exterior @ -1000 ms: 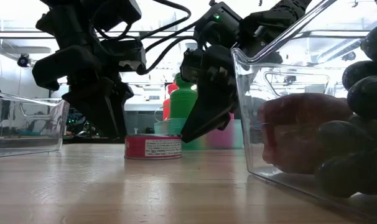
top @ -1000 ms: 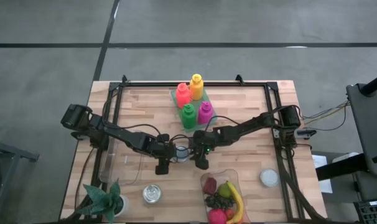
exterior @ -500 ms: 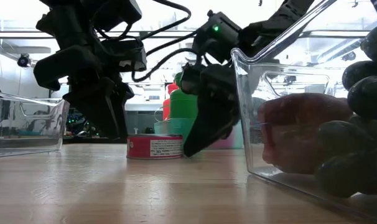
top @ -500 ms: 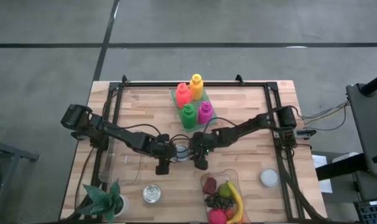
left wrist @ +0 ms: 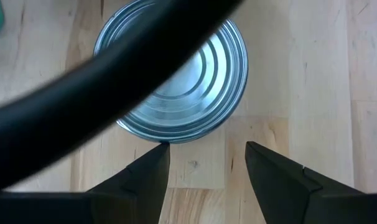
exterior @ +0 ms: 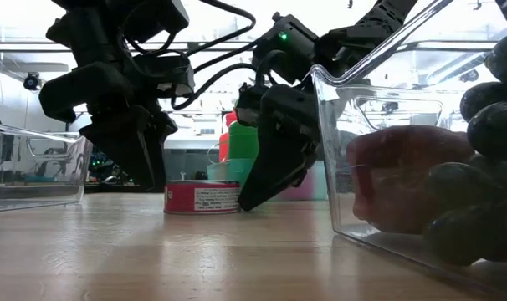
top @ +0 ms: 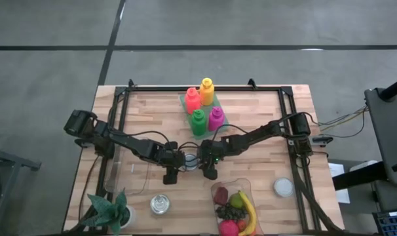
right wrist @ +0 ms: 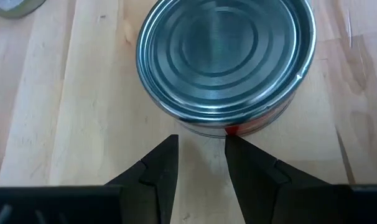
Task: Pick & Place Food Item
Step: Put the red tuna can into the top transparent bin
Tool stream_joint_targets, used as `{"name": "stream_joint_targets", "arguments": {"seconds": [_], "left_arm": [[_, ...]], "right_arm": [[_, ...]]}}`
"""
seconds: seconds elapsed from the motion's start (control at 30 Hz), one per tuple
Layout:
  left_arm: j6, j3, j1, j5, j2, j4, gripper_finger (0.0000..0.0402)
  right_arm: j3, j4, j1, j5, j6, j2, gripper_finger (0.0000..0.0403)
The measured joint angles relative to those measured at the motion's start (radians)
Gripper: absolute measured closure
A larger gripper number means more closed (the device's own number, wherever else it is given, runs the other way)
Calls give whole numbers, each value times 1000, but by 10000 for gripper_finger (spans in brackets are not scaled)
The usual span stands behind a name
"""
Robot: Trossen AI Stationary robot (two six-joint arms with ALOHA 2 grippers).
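- Flat tin can (exterior: 202, 198), red label and ribbed silver lid, sits upright on the wooden surface (top: 251, 118) near the middle, between the two end effectors. Not lifted; its base is flat on the wood in the low view.
- Pick not done yet, by the look of it: nothing is clamped on the can. Grasp, lift and place are all left. Target is not obvious. Could be the clear bin (top: 130, 174) on the left arm's side, but that is a guess.
- Left end effector (left wrist: 206, 163): fingers moderately spread, tips a little above the surface just beside the can rim. One tip is very near the rim; contact can't be confirmed. Holds nothing. A dark cable crosses the left wrist view and hides part of the lid.
- Right end effector (right wrist: 201, 155): fingers narrowly parted, nearly together, pointing at the can's side and just short of it. The gap is much too narrow to take the can. Holds nothing.
- In the low view both sit low against the can's two sides, tilted in toward it.
- Further out: clear container of fruit (top: 234, 210) at the front edge, with banana, grapes and red fruit; four coloured bottles (top: 203, 105) at the back; second silver can (top: 160, 204) and small plant (top: 110, 210) front-left; white round lid (top: 283, 188) front-right.
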Motion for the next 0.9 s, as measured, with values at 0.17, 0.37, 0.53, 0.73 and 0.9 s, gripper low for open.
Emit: {"name": "stream_joint_targets", "arguments": {"seconds": [0.17,0.37,0.53,0.73,0.9], "left_arm": [[0,0,0,3,0,3,188],[7,-1,2,-10,0,-3,188],[4,-1,1,-11,0,-2,188],[4,-1,1,-8,0,-4,188],[3,-1,1,-8,0,-7,188]], "right_arm": [[19,-14,1,-2,-41,-11,269],[35,31,6,-28,-43,0,269],[34,33,13,-21,-43,-1,269],[39,31,13,-15,-10,-3,269],[39,31,13,-13,1,-9,269]]}}
